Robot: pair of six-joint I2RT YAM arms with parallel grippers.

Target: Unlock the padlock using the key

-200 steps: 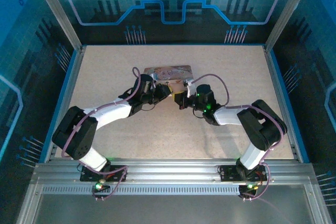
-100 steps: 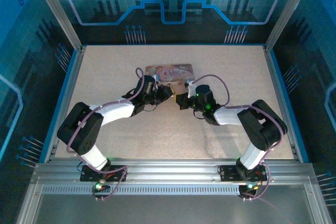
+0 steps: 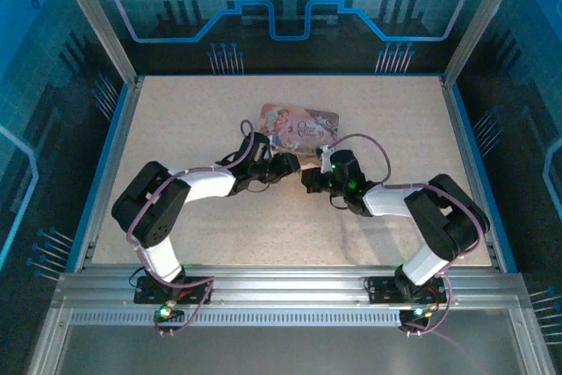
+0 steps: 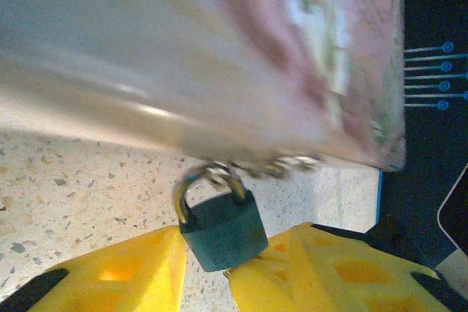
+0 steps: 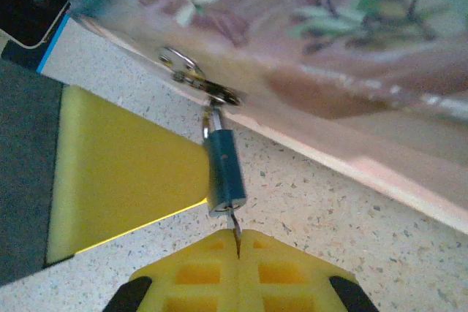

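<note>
From my console: one padlock [image 4: 223, 228] hangs from one pink tin [image 3: 299, 120]; my left gripper [image 4: 219, 261] stands parted around it, my right gripper [image 5: 239, 242] pinches one key [image 5: 235, 226].

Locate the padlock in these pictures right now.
In the left wrist view the padlock hangs from the edge of the pink tin, low and central, between the left arm's yellow fingers.

White-and-black arms [image 3: 206, 183], purple cables [image 3: 356, 136], green lights [image 3: 349, 185], yellow jaws
</note>
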